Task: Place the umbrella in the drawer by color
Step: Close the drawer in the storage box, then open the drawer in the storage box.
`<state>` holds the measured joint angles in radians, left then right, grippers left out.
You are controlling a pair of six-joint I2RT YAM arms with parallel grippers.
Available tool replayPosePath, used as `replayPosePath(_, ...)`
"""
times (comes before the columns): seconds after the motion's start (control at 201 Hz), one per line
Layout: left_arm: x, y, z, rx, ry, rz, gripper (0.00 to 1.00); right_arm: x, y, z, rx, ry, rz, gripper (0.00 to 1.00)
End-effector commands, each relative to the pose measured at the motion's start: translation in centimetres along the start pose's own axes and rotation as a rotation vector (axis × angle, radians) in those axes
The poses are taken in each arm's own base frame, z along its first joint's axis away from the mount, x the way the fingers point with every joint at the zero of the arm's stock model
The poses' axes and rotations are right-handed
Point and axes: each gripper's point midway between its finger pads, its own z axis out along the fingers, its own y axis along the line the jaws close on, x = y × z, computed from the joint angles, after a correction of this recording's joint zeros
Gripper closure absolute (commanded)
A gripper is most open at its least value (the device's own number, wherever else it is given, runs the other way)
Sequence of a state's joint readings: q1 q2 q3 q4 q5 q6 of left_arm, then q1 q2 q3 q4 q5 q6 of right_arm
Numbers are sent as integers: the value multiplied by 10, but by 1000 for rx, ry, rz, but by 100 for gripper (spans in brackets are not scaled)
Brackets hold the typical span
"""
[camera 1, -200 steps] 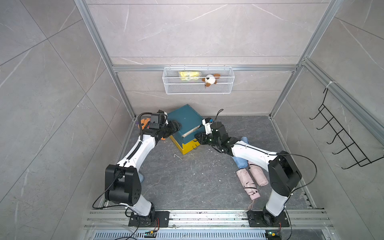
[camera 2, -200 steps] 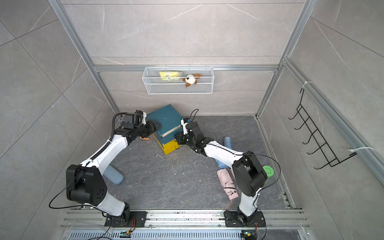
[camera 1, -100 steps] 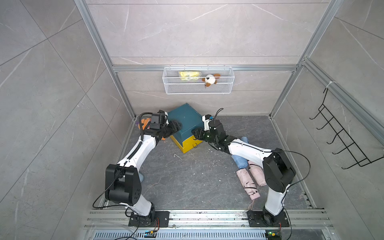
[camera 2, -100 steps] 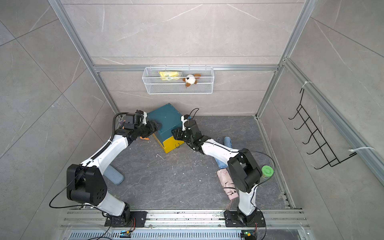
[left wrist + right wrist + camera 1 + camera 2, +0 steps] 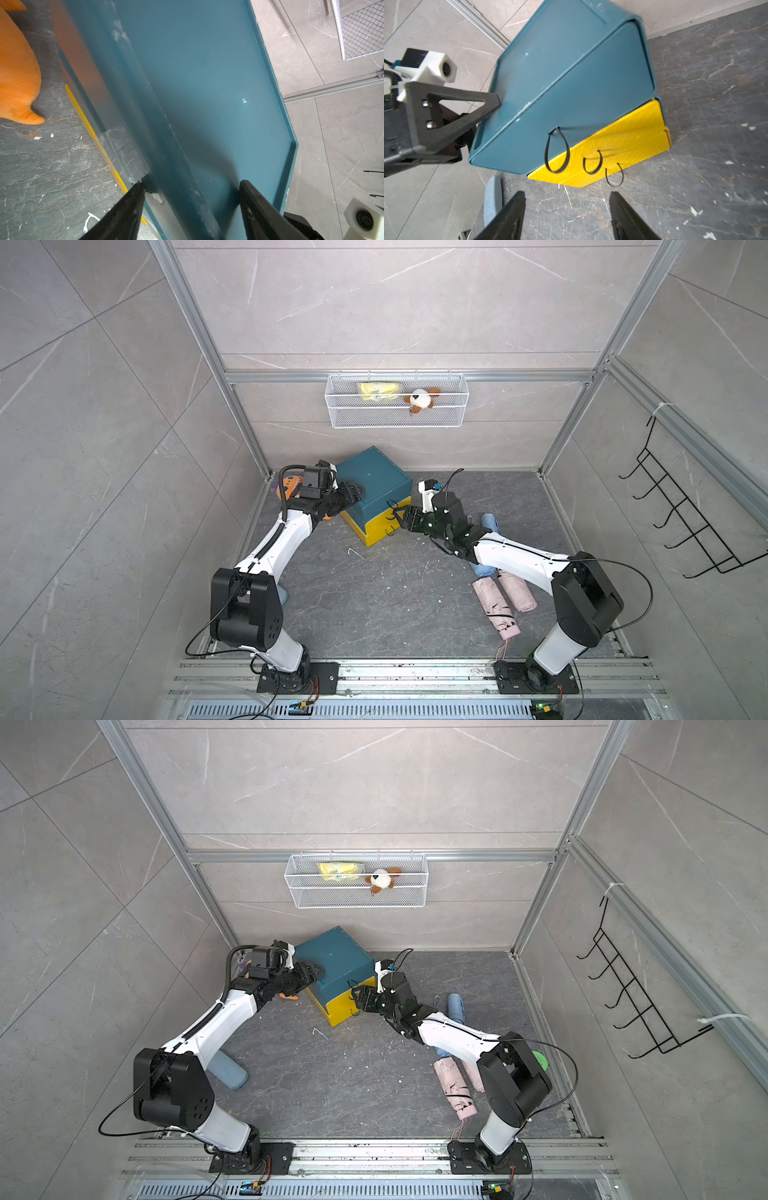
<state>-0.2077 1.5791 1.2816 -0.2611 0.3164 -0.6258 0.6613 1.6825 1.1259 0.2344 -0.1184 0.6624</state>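
Nearest my end, two folded pink umbrellas lie side by side on the floor by the right arm's base, the longer one [image 5: 495,606] touching the shorter one [image 5: 517,593]. A blue umbrella [image 5: 227,1073] lies beside the left arm's base, and another blue umbrella [image 5: 456,1006] lies partly under the right forearm. I judge all four light and soft-skinned over a stiff core. The fabric will slide and bunch, so I would pinch across the middle of the bundle, not the dangling wrist cord.

Further in, the right gripper [image 5: 566,194] hovers with its jaws apart and nothing between them. It faces the black loop pull [image 5: 557,153] on the teal drawer [image 5: 591,108], just short of it. The left gripper [image 5: 192,182] also has its jaws spread, straddling the top edge of the drawer unit [image 5: 374,477] and pressing on it, which I read as bracing. An orange plush [image 5: 14,72] lies beside the unit.

The teal drawer and the yellow drawer [image 5: 623,145] below it both look shut, so I cannot tell what is inside either.

Farthest off, the wire basket [image 5: 397,420] on the back wall holds a yellow bundle [image 5: 380,390] and a plush toy [image 5: 419,400].
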Motion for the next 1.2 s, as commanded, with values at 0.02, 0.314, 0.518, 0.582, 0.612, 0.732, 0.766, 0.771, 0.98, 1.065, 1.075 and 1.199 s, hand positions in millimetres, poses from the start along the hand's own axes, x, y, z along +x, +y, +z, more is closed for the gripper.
replayPosePath(0.02, 34, 23, 11, -74, 121, -32, 26, 6, -15, 4, 10, -2, 26, 33)
replayPosePath(0.314, 37, 25, 11, -76, 125, -27, 26, 9, -26, 37, -52, 24, 104, 36)
replayPosePath(0.518, 37, 26, 12, -77, 126, -27, 26, 8, -26, 53, -91, 32, 133, 39)
replayPosePath(0.582, 38, 27, 13, -79, 127, -27, 26, 9, -26, 58, -98, 37, 140, 40)
replayPosePath(0.612, 38, 27, 13, -80, 128, -28, 26, 9, -27, 60, -98, 39, 144, 41)
replayPosePath(0.732, 38, 27, 14, -79, 130, -28, 26, 10, -28, 67, -103, 45, 158, 44)
replayPosePath(0.766, 38, 27, 14, -79, 130, -29, 26, 10, -27, 69, -105, 47, 160, 45)
replayPosePath(0.771, 38, 27, 14, -79, 129, -29, 26, 10, -28, 69, -105, 47, 161, 45)
replayPosePath(0.98, 39, 27, 13, -80, 129, -26, 27, 14, -30, 78, -111, 57, 184, 53)
replayPosePath(1.065, 39, 28, 14, -81, 131, -27, 27, 15, -31, 79, -111, 58, 188, 59)
replayPosePath(1.075, 39, 28, 14, -81, 130, -28, 27, 15, -31, 79, -111, 58, 188, 60)
replayPosePath(1.199, 39, 28, 14, -81, 130, -28, 27, 15, -31, 80, -115, 60, 193, 69)
